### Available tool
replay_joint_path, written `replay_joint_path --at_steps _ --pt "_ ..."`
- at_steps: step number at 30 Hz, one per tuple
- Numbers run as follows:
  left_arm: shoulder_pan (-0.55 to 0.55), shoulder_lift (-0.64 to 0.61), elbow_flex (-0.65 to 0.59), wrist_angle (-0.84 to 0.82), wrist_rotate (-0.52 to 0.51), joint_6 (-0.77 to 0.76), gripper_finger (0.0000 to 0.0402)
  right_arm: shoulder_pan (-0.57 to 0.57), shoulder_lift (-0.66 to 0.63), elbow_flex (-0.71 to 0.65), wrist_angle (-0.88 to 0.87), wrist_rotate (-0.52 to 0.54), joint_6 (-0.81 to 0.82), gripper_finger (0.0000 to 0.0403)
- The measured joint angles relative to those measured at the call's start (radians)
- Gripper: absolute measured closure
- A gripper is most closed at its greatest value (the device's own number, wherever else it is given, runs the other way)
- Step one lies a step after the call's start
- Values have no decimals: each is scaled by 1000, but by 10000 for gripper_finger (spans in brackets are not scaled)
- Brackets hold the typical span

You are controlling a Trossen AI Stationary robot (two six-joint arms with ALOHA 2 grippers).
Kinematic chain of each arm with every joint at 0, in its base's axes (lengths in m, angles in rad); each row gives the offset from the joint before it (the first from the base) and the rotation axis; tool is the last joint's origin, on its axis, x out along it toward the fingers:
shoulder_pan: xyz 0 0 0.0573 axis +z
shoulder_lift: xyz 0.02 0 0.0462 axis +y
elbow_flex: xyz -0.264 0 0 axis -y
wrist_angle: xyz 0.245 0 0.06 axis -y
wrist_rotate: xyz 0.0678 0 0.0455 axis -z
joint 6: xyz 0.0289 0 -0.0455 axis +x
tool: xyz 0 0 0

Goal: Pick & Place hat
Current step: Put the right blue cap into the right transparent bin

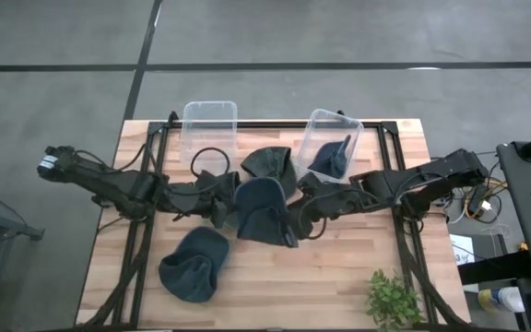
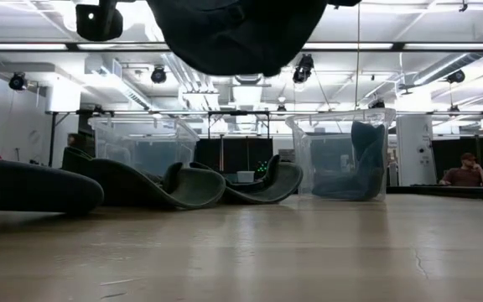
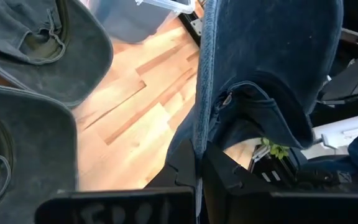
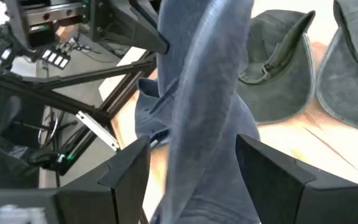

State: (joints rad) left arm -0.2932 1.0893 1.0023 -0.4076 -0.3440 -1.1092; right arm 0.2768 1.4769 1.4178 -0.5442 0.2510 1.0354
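Observation:
A blue denim hat (image 1: 261,210) hangs lifted above the table's middle between both arms; in the low view it (image 2: 237,33) is at the top, clear of the wood. My left gripper (image 3: 197,167) is shut on it from the left. My right gripper (image 4: 194,177) is open, one finger on each side of the hat's cloth (image 4: 207,118); whether they touch it I cannot tell. A grey hat (image 1: 270,169) lies behind, a dark hat (image 1: 196,265) nearer the front, and another blue hat (image 1: 332,159) rests in the right bin. My left gripper pinches the blue hat's brim edge (image 3: 199,134) between its two fingers, coming level from the table's left. The brim stands on edge in the hold. The hat is lifted clear of the table, its crown (image 3: 272,112) bulging to one side beyond the fingers.
Two clear plastic bins stand at the far edge: the left one (image 1: 210,129) has no hat in it, the right one (image 1: 325,124) holds a hat. A small green plant (image 1: 393,300) sits at the near right corner. Bare wood (image 1: 330,277) shows in front of the arms.

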Motion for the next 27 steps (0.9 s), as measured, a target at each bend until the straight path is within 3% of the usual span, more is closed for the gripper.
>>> replay_joint_path --at_steps 6,14,27 --pt "0 0 0 17 35 29 397 0 7 0 1 37 28 217" --pt "1 -11 0 44 54 70 372 -6 6 -2 -27 -4 60 379" --pt "11 -31 2 73 37 151 301 -35 -1 0 -49 17 148 392"
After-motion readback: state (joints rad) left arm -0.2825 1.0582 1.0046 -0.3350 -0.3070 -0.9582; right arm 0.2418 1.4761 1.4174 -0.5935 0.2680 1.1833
